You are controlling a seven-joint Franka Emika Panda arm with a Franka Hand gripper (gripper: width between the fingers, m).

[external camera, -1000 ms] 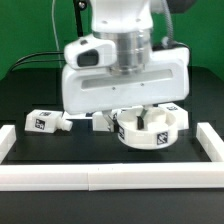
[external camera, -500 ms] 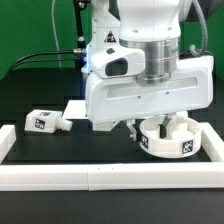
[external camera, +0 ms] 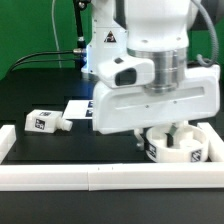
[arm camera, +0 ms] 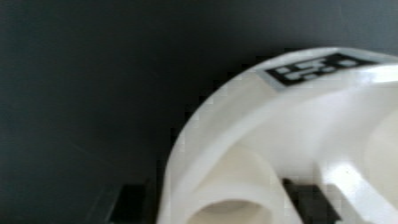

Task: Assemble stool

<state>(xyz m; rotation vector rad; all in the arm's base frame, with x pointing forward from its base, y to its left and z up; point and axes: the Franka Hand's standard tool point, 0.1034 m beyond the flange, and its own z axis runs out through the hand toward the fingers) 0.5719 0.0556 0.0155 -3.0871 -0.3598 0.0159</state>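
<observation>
We start with the big white robot arm (external camera: 140, 60), which leans low over the black table (external camera: 30, 95) and hides much of the exterior view's right. Long white rails (external camera: 100, 180) fence the work area along the front and sides, probably as stops against which parts can be squared. The thin flat white marker board (external camera: 78, 107) lies behind, partly covered by the arm.

The round white plastic dish-like seat (external camera: 182, 150) of the stool sits under the wrist, near the corner where the rails meet on the exterior view's right. We judge that it is being set there so the rails brace it while legs go in. One short white plastic leg (external camera: 45, 122) with a blocky tagged end lies well apart, toward the exterior view's left.

In the wrist view the gripper (arm camera: 219, 198) straddles the seat's wall. The dark fingers (arm camera: 128, 203) flank it closely, so we read the jaws as clamped on it. A black-and-white tag (arm camera: 320, 68) marks the rim.
</observation>
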